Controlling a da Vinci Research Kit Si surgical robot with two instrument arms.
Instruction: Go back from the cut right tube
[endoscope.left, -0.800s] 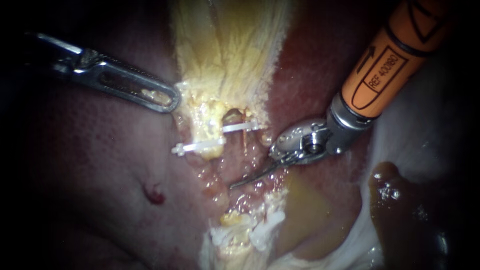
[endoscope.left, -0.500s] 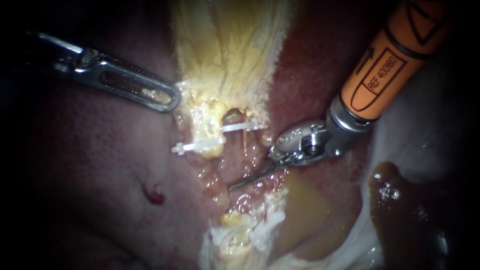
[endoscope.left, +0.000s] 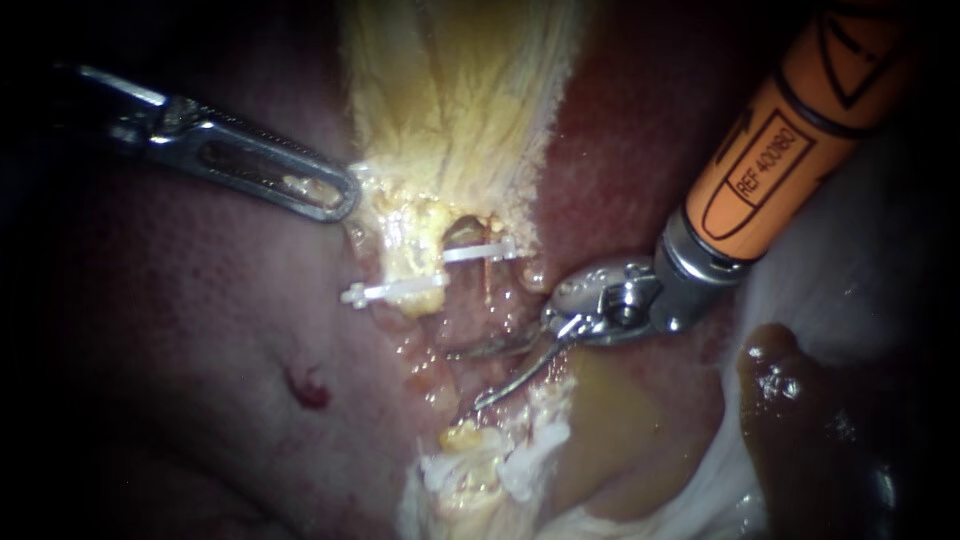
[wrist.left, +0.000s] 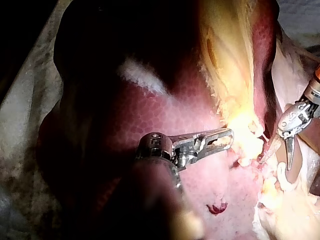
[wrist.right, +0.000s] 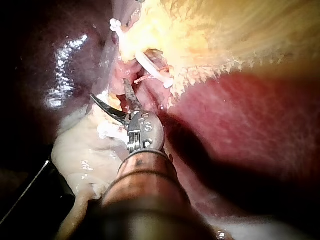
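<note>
1. Our right instrument (endoscope.left: 464, 381) enters from 2 o'clock, its two thin blades spread and holding nothing.
2. The cut right tube (endoscope.left: 470, 238), crossed by a white clip (endoscope.left: 482, 252), lies near them at 12 o'clock, untouched.
3. Our left instrument (endoscope.left: 335, 198) reaches the yellow tissue (endoscope.left: 450, 100) at 10 o'clock; we cannot tell its grip.

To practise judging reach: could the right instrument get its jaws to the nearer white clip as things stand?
Probably yes. The right instrument, jaws open, lies close below the clip, with only low, wet tissue between them; the left instrument stands off to the side.
</note>
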